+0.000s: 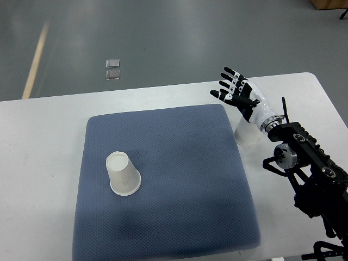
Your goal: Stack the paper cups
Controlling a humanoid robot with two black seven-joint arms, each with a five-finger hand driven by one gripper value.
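A white paper cup (123, 173) stands upside down on the left part of the blue mat (179, 179). A second white paper cup (246, 136) sits on the table just off the mat's right edge, partly hidden under my right forearm. My right hand (234, 88) hovers above the mat's far right corner, fingers spread and holding nothing. It is above and slightly beyond the second cup. My left arm does not show.
The white table (43, 141) carries the mat; its far edge runs behind the hand. Grey floor lies beyond, with a small clear object (113, 69) on it. My right arm's black joints (304, 163) fill the lower right.
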